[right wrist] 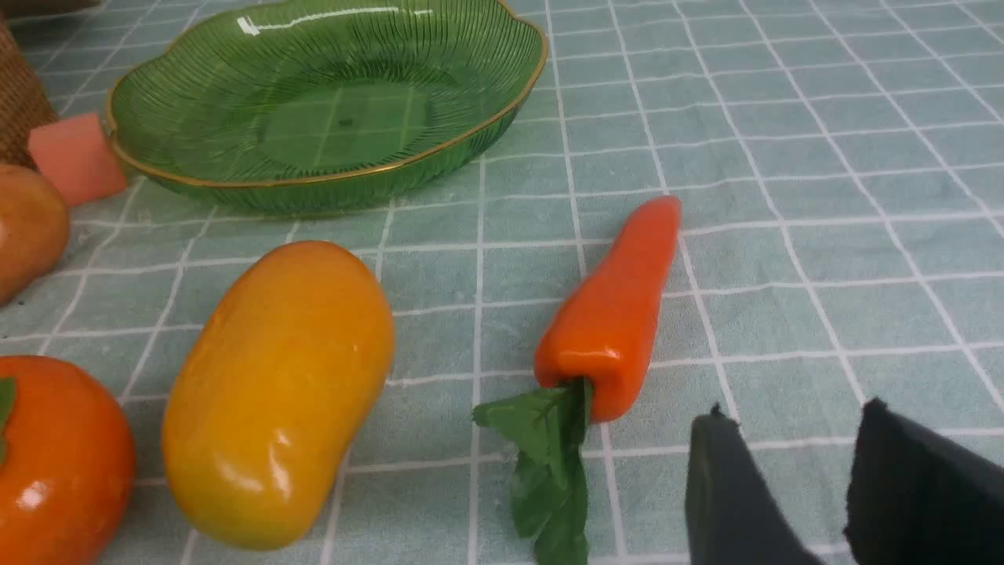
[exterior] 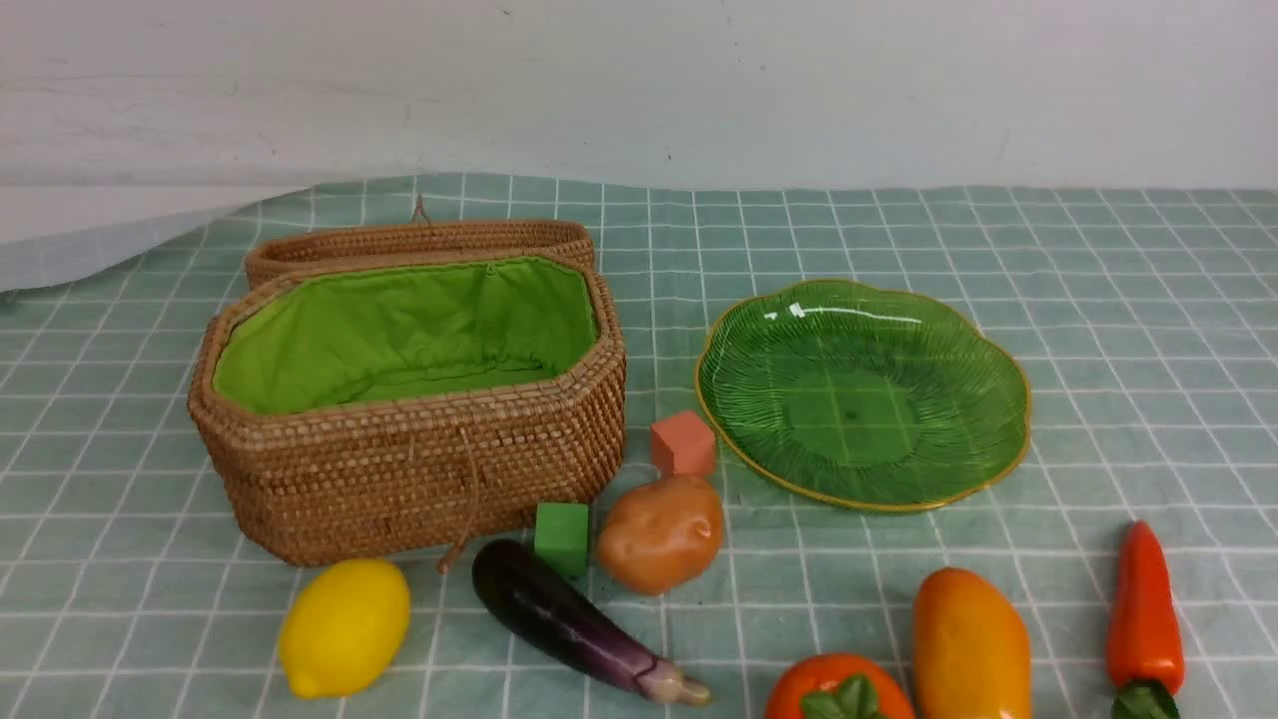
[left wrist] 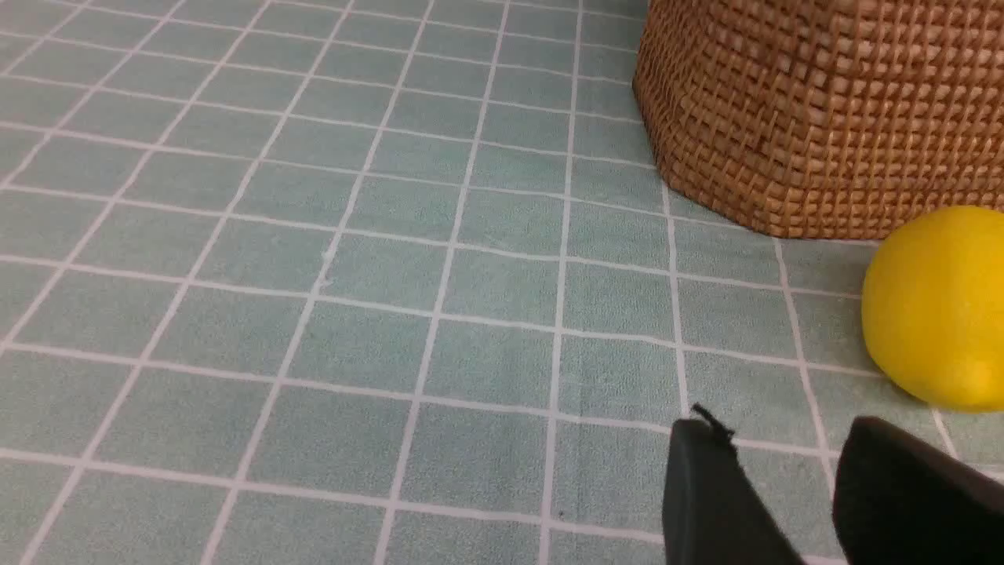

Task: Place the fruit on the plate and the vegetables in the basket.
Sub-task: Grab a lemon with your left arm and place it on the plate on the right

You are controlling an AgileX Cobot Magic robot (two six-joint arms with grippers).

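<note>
The wicker basket (exterior: pixel 399 469) stands open at the left, its green lining bare. The green glass plate (exterior: pixel 864 394) lies empty at the right. In front of them lie the lemon (exterior: pixel 344 626), eggplant (exterior: pixel 569 619), potato (exterior: pixel 661 532), round orange-red fruit (exterior: pixel 834 689), mango (exterior: pixel 970 644) and carrot (exterior: pixel 1143 614). My left gripper (left wrist: pixel 784 428) hovers open over the cloth, near the lemon (left wrist: pixel 937 310) and the basket wall (left wrist: pixel 823 118). Beside the carrot's (right wrist: pixel 616 306) leafy end, my right gripper (right wrist: pixel 794 416) is open with nothing between its fingers. Neither gripper shows in the front view.
A green cube (exterior: pixel 561 537) and a salmon-pink cube (exterior: pixel 683 442) sit between basket, potato and plate. The basket's lid (exterior: pixel 419 240) lies back behind it. A green checked cloth (exterior: pixel 1098 300) covers the table up to a white wall.
</note>
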